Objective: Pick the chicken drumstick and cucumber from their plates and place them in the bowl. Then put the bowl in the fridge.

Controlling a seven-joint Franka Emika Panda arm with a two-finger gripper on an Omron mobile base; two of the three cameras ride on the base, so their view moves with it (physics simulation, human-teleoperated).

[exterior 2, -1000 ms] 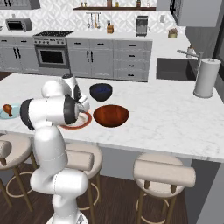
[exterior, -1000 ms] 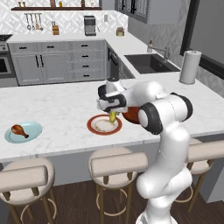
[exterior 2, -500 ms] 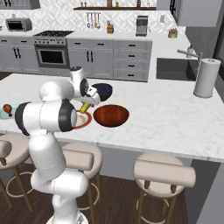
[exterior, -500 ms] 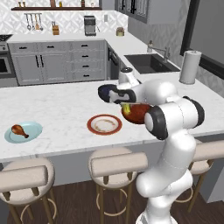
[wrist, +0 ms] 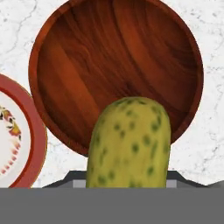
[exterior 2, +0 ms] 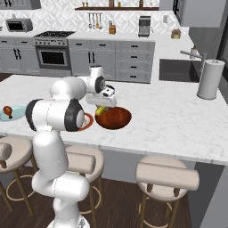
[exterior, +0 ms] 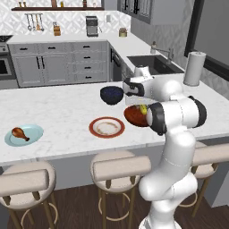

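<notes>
One item, the cucumber (wrist: 129, 144), is now riding clamped in the gripper (exterior 2: 103, 108) over the bowl (wrist: 116, 70), having left the red-rimmed plate (exterior: 106, 127) (drumstick (exterior: 19, 133) is waiting on its blue plate (exterior: 35, 133)).

Cucumber (wrist: 129, 144) lower end hidden; red-rimmed plate (wrist: 26, 144) cut off by edge.

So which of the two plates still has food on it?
The pale blue plate at the far left of the counter: the chicken drumstick lies on it. The red-rimmed plate beside the reddish-brown bowl is bare; the gripper holds the cucumber.
</notes>
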